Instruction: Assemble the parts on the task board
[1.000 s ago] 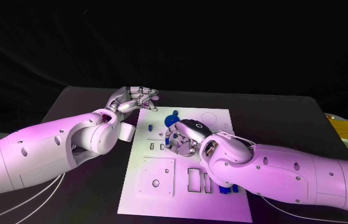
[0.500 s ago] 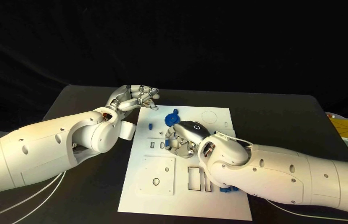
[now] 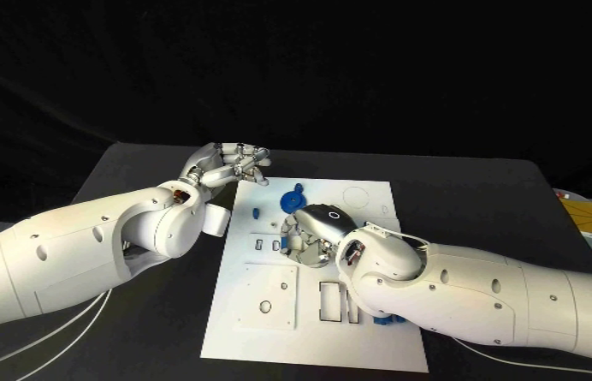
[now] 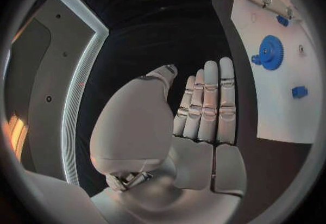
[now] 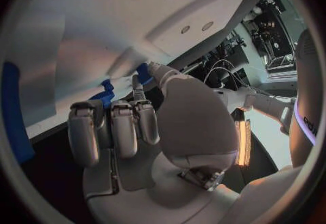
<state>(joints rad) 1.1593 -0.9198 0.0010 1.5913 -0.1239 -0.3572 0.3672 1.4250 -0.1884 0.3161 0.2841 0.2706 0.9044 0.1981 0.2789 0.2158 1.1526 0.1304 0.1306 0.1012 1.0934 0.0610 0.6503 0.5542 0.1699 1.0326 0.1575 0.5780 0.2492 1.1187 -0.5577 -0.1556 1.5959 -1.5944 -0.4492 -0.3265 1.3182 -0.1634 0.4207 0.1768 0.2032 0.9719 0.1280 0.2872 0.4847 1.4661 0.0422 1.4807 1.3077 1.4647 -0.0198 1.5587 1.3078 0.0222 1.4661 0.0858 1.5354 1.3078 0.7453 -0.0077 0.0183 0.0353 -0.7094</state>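
Note:
The white task board lies mid-table. My right hand is curled down onto the board's middle. Its thumb and fingertips close round a small blue part, also visible at the fingertips in the right wrist view. A blue gear lies flat just beyond that hand, and a small blue piece sits to its left. My left hand hovers at the board's far left corner, fingers straight and side by side, holding nothing. The gear lies to the right of those fingertips.
Several more blue parts lie at the board's near right, beside my right forearm. The near half of the board has rectangular slots and a square raised plate. Black table surrounds the board.
Both hands stay almost where they were. The left hand has not moved; the right hand keeps its curl over the small blue part.

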